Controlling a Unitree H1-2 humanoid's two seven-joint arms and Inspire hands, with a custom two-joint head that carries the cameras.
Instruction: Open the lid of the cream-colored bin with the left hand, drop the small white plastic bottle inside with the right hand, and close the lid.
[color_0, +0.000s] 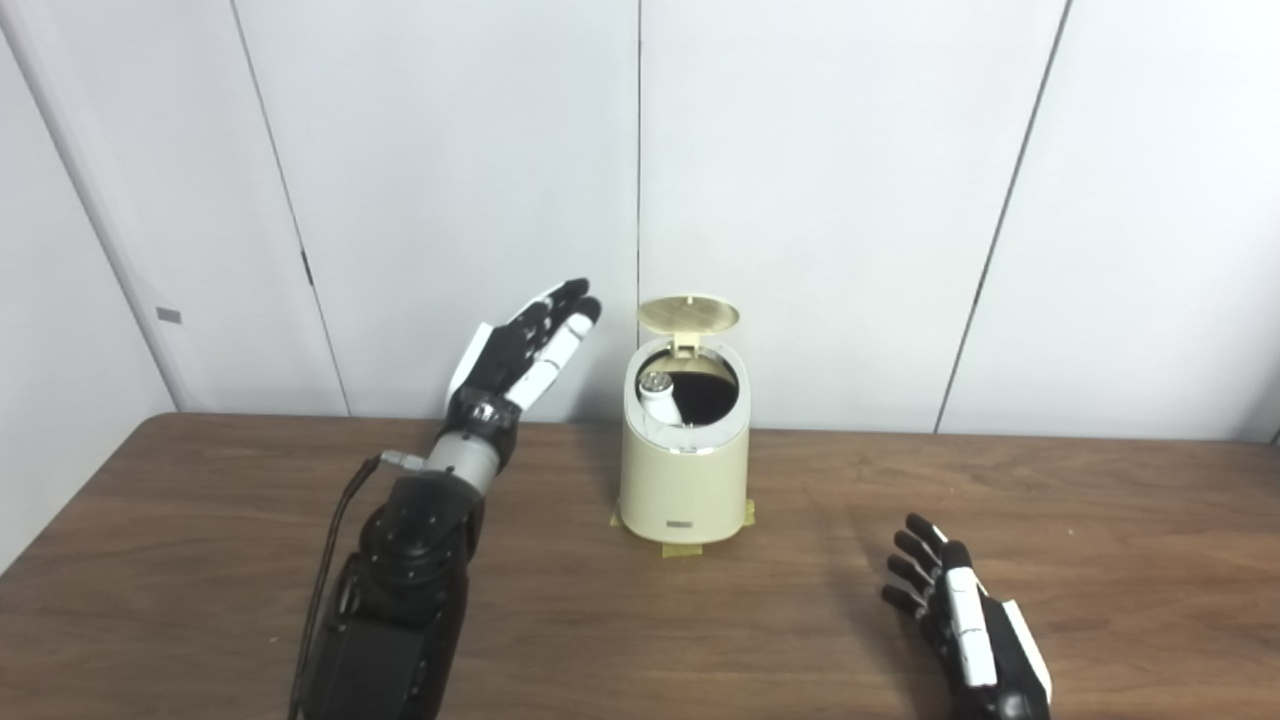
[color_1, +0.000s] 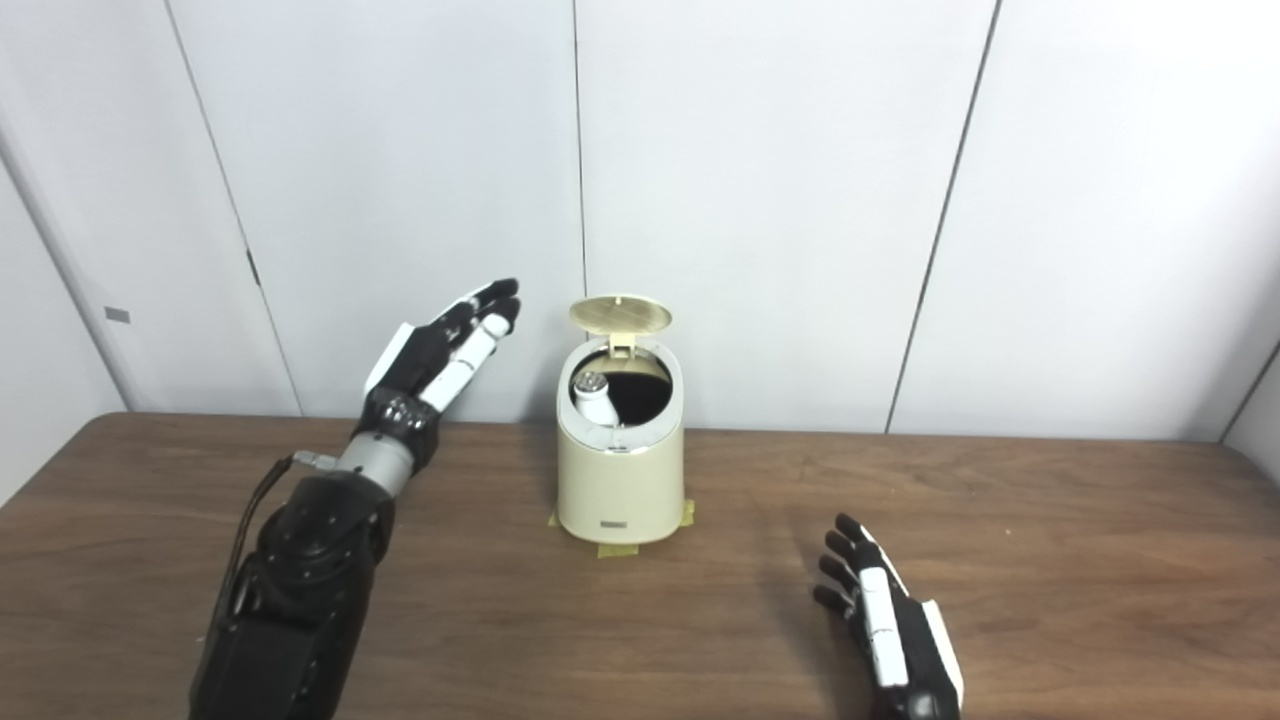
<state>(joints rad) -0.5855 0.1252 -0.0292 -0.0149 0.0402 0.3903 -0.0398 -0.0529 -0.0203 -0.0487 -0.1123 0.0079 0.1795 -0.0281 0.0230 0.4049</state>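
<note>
The cream-colored bin (color_0: 682, 480) stands near the table's back edge, taped down. Its round lid (color_0: 688, 313) is up, tilted back on its hinge. The small white plastic bottle (color_0: 660, 397) lies inside the opening, leaning on the left rim, its cap end showing. My left hand (color_0: 525, 350) is raised, open and empty, to the left of the bin at lid height, apart from it. My right hand (color_0: 960, 615) is open and empty, low over the table to the right front of the bin.
The wooden table (color_0: 200, 560) runs across the view, with a white panelled wall (color_0: 850, 200) close behind the bin. Yellow tape tabs (color_0: 680, 548) hold the bin's base.
</note>
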